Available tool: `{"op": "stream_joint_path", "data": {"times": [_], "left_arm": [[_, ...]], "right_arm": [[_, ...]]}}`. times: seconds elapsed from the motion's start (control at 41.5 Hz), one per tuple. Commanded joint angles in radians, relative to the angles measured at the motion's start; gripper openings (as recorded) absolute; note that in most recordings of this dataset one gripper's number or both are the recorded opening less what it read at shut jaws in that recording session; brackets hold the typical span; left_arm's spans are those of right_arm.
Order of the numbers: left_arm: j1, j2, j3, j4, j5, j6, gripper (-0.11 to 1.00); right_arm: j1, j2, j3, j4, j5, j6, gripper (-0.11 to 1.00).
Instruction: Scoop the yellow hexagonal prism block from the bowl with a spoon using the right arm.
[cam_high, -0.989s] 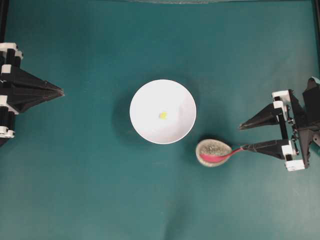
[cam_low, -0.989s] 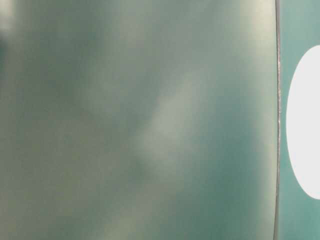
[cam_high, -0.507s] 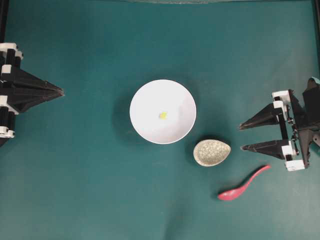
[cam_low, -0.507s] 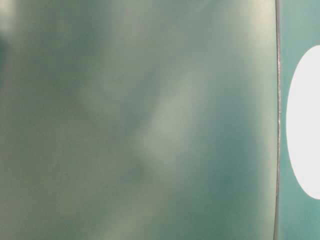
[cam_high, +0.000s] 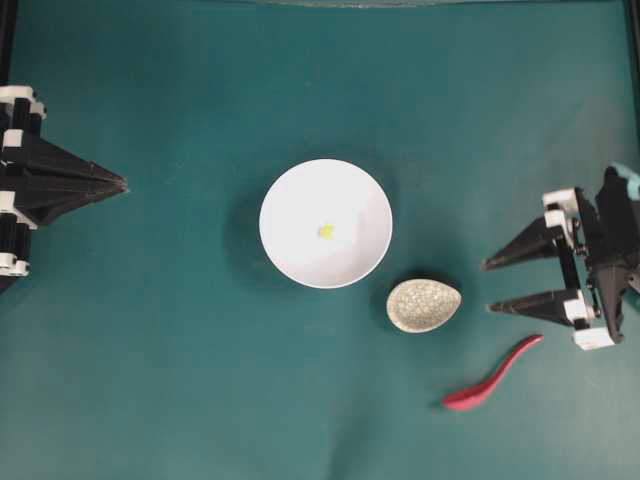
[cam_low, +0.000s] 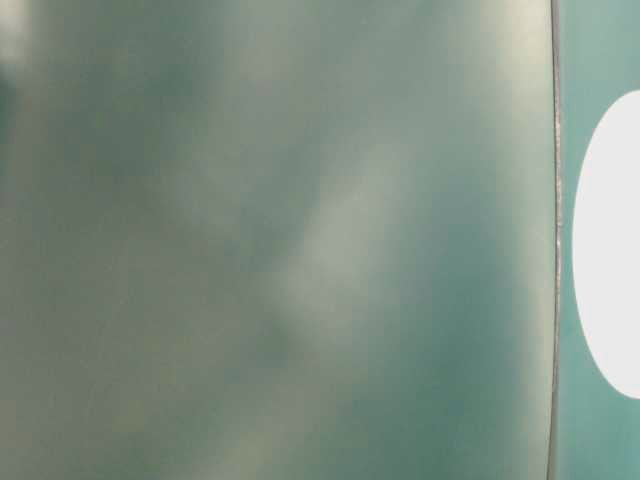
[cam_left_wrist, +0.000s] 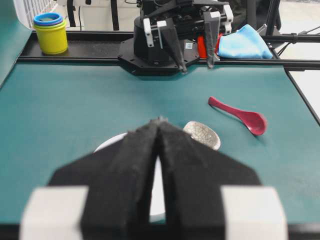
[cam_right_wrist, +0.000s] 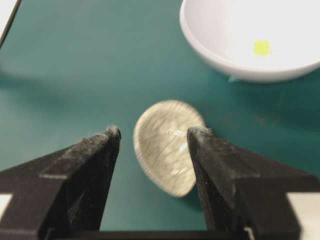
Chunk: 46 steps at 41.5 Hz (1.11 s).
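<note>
The white bowl (cam_high: 300, 255) sits mid-table with the tiny yellow hexagonal prism block (cam_high: 326, 231) inside it. The block (cam_right_wrist: 261, 47) and bowl (cam_right_wrist: 220, 60) also show in the right wrist view. The pink-red spoon (cam_high: 492, 374) lies loose on the green mat, right of and nearer than the bowl, its handle pointing up-right; the spoon (cam_left_wrist: 240, 112) shows in the left wrist view too. My right gripper (cam_high: 488, 287) hangs open and empty just above the spoon's handle end, right of the bowl. My left gripper (cam_high: 122, 184) rests shut at the far left; its fingers (cam_left_wrist: 145, 150) hide most of the bowl.
A speckled beige oval rest (cam_high: 424, 305) lies between bowl and right gripper, seen between the right fingers as the rest (cam_right_wrist: 167, 145). Stacked yellow and blue cups (cam_left_wrist: 50, 32) and a blue cloth (cam_left_wrist: 245, 42) sit beyond the table's far rail. The table-level view is a blur.
The spoon lay on the speckled rest a second ago; it now lies on the mat to the lower right, shifted slightly right. The right gripper drew back a little, staying open.
</note>
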Motion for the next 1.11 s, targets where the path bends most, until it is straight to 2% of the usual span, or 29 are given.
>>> {"op": "stream_joint_path", "data": {"times": [0.0, 0.217, 0.362, 0.483, 0.555, 0.7, 0.869, 1.013, 1.086], "left_arm": [[0.002, 0.008, -0.028, 0.003, -0.005, -0.002, 0.0], [0.0, 0.009, -0.028, 0.003, -0.005, -0.002, 0.0], [0.002, 0.009, -0.028, 0.003, -0.006, -0.002, 0.0], [0.002, 0.009, -0.028, 0.002, -0.006, -0.002, 0.0], [0.0, 0.009, -0.028, 0.003, -0.005, -0.002, 0.0], [0.0, 0.009, -0.026, 0.003, -0.005, 0.0, 0.0], [0.0, 0.009, -0.026, 0.003, 0.018, 0.0, 0.0], [0.0, 0.009, -0.028, 0.003, 0.028, -0.002, 0.0], [0.0, 0.009, -0.028, 0.003, 0.028, 0.0, 0.0]], "right_arm": [[0.018, -0.005, -0.038, -0.003, 0.057, -0.002, 0.6], [0.031, -0.003, -0.103, -0.003, 0.314, -0.003, 0.6], [0.032, 0.009, -0.172, -0.008, 0.546, -0.008, 0.6], [0.031, 0.044, -0.207, -0.043, 0.69, -0.009, 0.6], [0.031, 0.077, -0.232, -0.083, 0.772, -0.009, 0.6], [0.031, 0.135, -0.278, -0.173, 0.839, -0.009, 0.6], [0.044, 0.212, -0.319, -0.265, 0.844, -0.009, 0.6], [0.071, 0.275, -0.354, -0.322, 0.85, -0.011, 0.6], [0.087, 0.298, -0.365, -0.334, 0.845, -0.009, 0.6]]}}
